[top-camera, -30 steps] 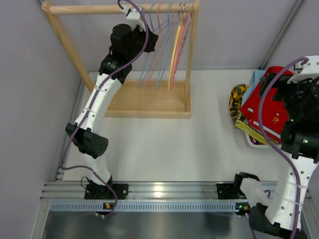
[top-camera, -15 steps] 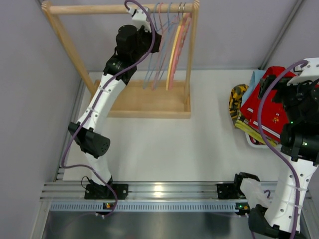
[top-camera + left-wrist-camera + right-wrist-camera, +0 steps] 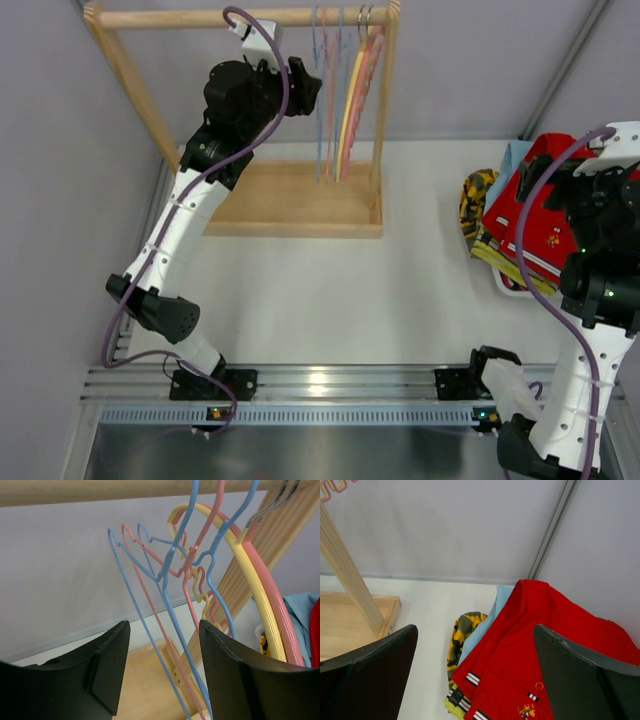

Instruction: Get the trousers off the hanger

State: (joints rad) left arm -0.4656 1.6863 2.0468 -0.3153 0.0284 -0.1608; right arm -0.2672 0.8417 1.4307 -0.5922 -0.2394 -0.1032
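The trousers lie in a pile at the right of the table: red trousers (image 3: 535, 215) (image 3: 545, 645) on top, light blue ones (image 3: 487, 630) beneath, yellow-green ones (image 3: 452, 707) at the bottom. Several bare wire and plastic hangers (image 3: 335, 100) (image 3: 170, 575), blue, pink and yellow, hang from the wooden rail (image 3: 180, 17). My left gripper (image 3: 303, 85) (image 3: 164, 645) is open just left of them, with nothing held; the wires show through the gap ahead of its fingers. My right gripper (image 3: 572, 190) (image 3: 477, 650) hovers wide open above the pile, holding nothing.
The wooden rack has slanted side posts and a flat base (image 3: 290, 200) at the back left. A yellow-and-black camouflage cloth (image 3: 475, 200) (image 3: 462, 635) lies against the pile's left side. Grey walls close in behind and on the left.
My left gripper has opened and drawn back to the left, off the hangers. The hangers, pulled aslant before, now hang straight down. The right arm has barely moved.
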